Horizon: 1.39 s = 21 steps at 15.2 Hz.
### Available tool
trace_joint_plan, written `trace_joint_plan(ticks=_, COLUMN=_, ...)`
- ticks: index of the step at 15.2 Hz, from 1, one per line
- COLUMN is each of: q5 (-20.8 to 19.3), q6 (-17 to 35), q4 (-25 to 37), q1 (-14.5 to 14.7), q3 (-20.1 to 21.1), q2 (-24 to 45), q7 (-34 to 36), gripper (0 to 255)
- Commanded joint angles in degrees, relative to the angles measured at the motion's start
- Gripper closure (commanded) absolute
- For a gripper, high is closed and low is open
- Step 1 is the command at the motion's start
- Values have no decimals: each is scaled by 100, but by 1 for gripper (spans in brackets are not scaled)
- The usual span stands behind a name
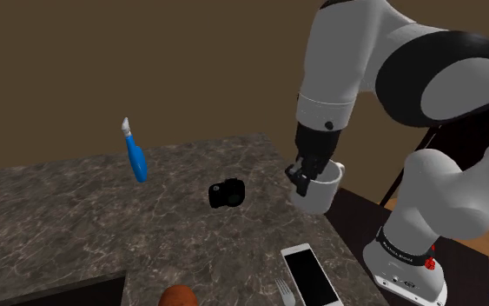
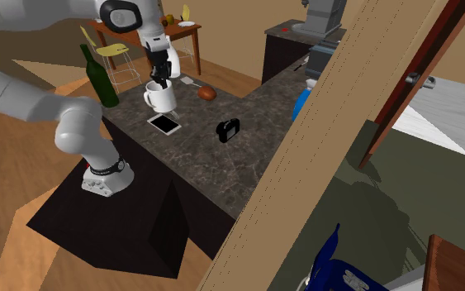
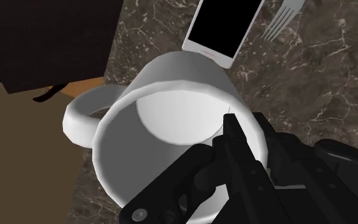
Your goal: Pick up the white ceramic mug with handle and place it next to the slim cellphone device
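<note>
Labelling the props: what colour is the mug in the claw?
The mug is plain white, inside and out; the wrist view shows it best.

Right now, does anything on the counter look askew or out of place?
The blue spray bottle leans clearly, or perhaps lies flat; I cannot tell which. The white mug is only pinched at its rim by the gripper, as expected. Nothing looks spilled.

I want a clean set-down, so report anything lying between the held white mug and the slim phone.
Nothing visible does. Only bare dark marbled counter separates the white handled mug, clasped at its rim by the black gripper, from the flat white-edged phone. The grey fork lies beside the phone, off that path.
</note>
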Motion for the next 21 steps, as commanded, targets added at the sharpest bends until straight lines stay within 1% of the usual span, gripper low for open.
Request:
trace_joint_plan(ticks=1, q5=186, q6=-207, q4=-128, q1=189, q3=157, q2=-355, q7=240, gripper=255)
trace_joint_plan(ticks=6, q5=634, q6=-622, q4=-325, q1=629, q3=548, q2=-1030, q7=813, gripper=255)
trace_joint_plan(ticks=11, q5=1125, q6=-1016, q4=-345, q1=1064, q3=1003, q2=-1539, q7=1463, gripper=255)
trace_joint_plan(ticks=16, q5=1648, q6=-1350, q4=-191, q1=1437, q3=1513, q2=-1869, q7=2157, gripper=255)
trace_joint_plan(ticks=21, q5=2176, q6=-1606, q4=125, q1=1701, q3=2059, q2=-2029, q7=2866, gripper=255)
